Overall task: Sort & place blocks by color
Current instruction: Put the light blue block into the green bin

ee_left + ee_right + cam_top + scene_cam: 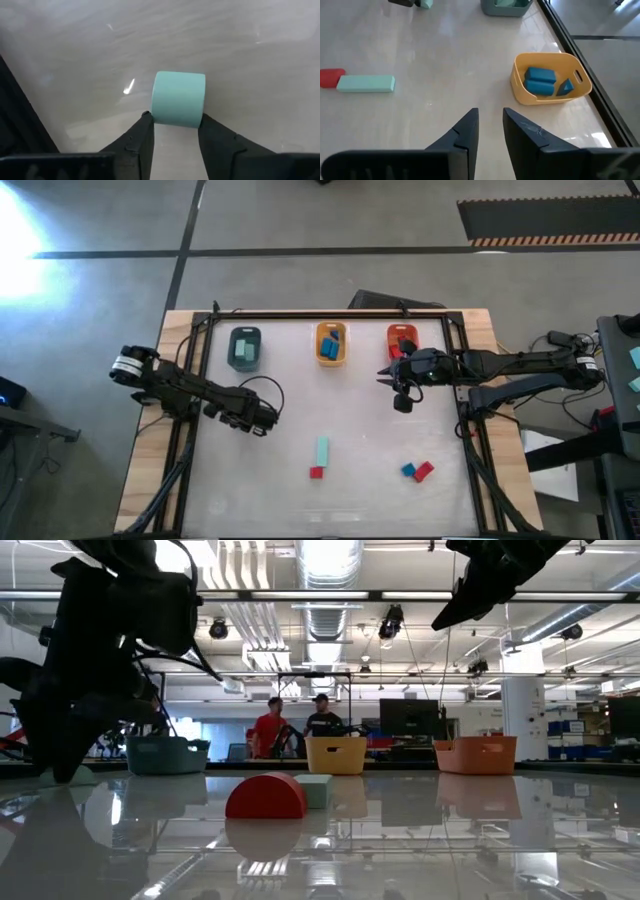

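A pale mint block [178, 98] lies on the table between the fingertips of my left gripper [176, 131], which points straight down at the table's left middle [262, 420] and is shut on it. My right gripper [490, 125] hovers above the table in front of the orange-red tray [402, 340], its fingers a narrow gap apart with nothing between them. A mint bar [321, 451] and a red block [316, 472] lie end to end near the table's middle. A blue block [408, 470] and a red block [424, 471] lie together at the near right. My left gripper pinches the mint block's two opposite sides [156, 116] between its two fingertips [145, 131], at the block's end nearest the wrist. The fingers come from above, pointing down. The block sits flat on the table.
Along the far edge stand a dark teal tray [244, 348] holding mint blocks, a yellow-orange tray [551, 80] holding blue blocks, and the orange-red tray. A black frame [330, 315] borders the table. In the low view, people stand in the room beyond the table.
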